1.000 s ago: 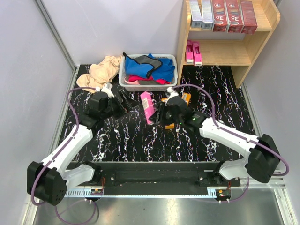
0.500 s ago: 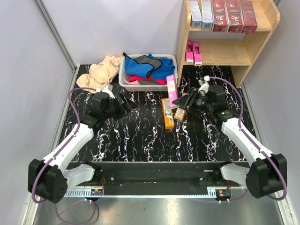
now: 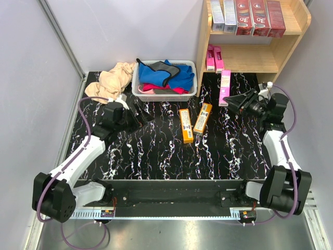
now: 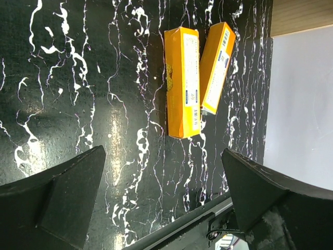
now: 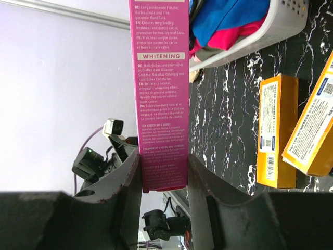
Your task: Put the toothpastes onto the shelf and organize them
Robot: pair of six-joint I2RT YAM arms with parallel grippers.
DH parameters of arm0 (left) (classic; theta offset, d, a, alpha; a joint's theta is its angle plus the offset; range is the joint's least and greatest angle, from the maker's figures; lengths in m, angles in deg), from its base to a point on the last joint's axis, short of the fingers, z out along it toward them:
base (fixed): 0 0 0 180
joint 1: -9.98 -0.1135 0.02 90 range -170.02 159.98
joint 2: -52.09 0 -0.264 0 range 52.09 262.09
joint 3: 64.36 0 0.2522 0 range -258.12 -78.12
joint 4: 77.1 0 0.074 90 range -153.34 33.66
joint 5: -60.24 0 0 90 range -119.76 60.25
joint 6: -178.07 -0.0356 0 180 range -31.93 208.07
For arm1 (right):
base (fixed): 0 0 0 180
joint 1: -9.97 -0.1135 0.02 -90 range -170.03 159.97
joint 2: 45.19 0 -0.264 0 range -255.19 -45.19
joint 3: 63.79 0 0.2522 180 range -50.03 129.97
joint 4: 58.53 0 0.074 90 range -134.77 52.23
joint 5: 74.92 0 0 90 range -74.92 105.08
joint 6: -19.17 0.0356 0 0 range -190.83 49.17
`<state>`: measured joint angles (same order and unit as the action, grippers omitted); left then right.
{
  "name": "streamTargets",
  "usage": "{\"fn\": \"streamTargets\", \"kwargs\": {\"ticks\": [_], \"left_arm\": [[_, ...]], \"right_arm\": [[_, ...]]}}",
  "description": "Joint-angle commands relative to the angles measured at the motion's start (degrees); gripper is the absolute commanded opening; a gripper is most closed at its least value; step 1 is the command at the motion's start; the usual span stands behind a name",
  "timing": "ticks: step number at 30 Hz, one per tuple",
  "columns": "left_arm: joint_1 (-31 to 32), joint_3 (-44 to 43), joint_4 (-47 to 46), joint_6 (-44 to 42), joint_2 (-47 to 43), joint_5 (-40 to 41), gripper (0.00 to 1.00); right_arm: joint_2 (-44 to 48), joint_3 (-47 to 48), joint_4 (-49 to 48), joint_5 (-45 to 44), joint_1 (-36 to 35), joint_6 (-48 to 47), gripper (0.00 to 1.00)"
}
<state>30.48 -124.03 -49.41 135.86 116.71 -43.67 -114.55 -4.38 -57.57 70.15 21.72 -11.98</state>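
My right gripper (image 3: 233, 99) (image 5: 162, 159) is shut on the end of a bright pink toothpaste box (image 3: 225, 86) (image 5: 159, 88). It holds the box above the table, just in front of the shelf (image 3: 256, 58). Two orange-yellow boxes (image 3: 185, 125) (image 3: 202, 117) lie side by side at mid-table, and they also show in the left wrist view (image 4: 183, 88) (image 4: 217, 65). The shelf's top tier carries two silver-grey boxes (image 3: 223, 15) and three dark red ones (image 3: 259, 18). Two pink boxes (image 3: 214, 58) stand on the lower tier. My left gripper (image 3: 141, 112) (image 4: 162, 153) hovers open and empty, left of the orange boxes.
A white basket (image 3: 139, 89) of coloured cloths stands at the back centre, with a beige cloth (image 3: 115, 78) to its left. Grey walls close in the left and right sides. The arm bases and a metal rail run along the near edge.
My right arm has swung from mid-table to the right, carrying the pink box up toward the shelf. The left arm has stayed put.
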Motion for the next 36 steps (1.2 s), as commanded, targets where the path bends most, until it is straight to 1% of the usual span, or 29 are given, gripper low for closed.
{"fn": "streamTargets", "kwargs": {"ticks": [1, 8, 14, 15, 16, 18, 20, 21, 22, 24, 29, 36], "left_arm": [[-0.19, -1.11, -2.86, -1.47, 0.86, -0.94, 0.99], [-0.1, -1.29, -3.12, -1.91, 1.91, -1.47, 0.99], [-0.1, -1.73, -3.04, -2.35, 2.88, -1.91, 0.99], [-0.1, -1.73, -3.04, -2.44, 3.05, -2.17, 0.99], [-0.1, -1.9, -2.95, -2.44, 3.32, -2.26, 0.99], [-0.1, -1.99, -3.04, -2.79, 3.76, -2.43, 0.99], [-0.1, -2.16, -3.04, -2.96, 4.19, -2.52, 0.99], [-0.1, -2.08, -3.12, -2.97, 4.37, -2.78, 0.99], [-0.1, -2.25, -3.12, -2.97, 4.55, -2.79, 0.99], [-0.1, -2.25, -3.47, -2.97, 5.07, -3.05, 0.99], [-0.1, -2.34, -3.82, -3.32, 6.22, -3.93, 0.99], [0.34, -1.99, -4.35, -3.14, 6.83, -4.11, 0.99]], "right_arm": [[-2.78, 6.29, -5.57, 6.36, 2.93, 1.97, 0.32], [-12.72, 15.95, -5.4, 6.45, 3.54, 3.2, 0.3], [-21.68, 26.94, -1.89, 5.66, 3.54, 4.17, 0.3], [-22.82, 29.99, -1.27, 5.49, 3.46, 3.99, 0.3], [-25.18, 31.59, 1.26, 5.31, 3.54, 3.73, 0.3], [-27.48, 36.23, 2.77, 4.96, 3.54, 2.94, 0.3], [-30.56, 39.59, 8.12, 3.74, 3.54, 1.1, 0.3], [-32.4, 42.91, 10.31, 1.99, 3.54, -1.61, 0.3], [-33.2, 44.34, 14.69, 1.19, 3.54, -2.68, 0.3], [-35.91, 48.02, 17.87, 0.05, 3.54, -4.52, 0.3], [-40.93, 53.22, 19.92, -0.84, 3.46, -5.67, 0.3], [-46.47, 57.88, 20.71, -1.28, 2.75, -5.33, 0.3]]}}
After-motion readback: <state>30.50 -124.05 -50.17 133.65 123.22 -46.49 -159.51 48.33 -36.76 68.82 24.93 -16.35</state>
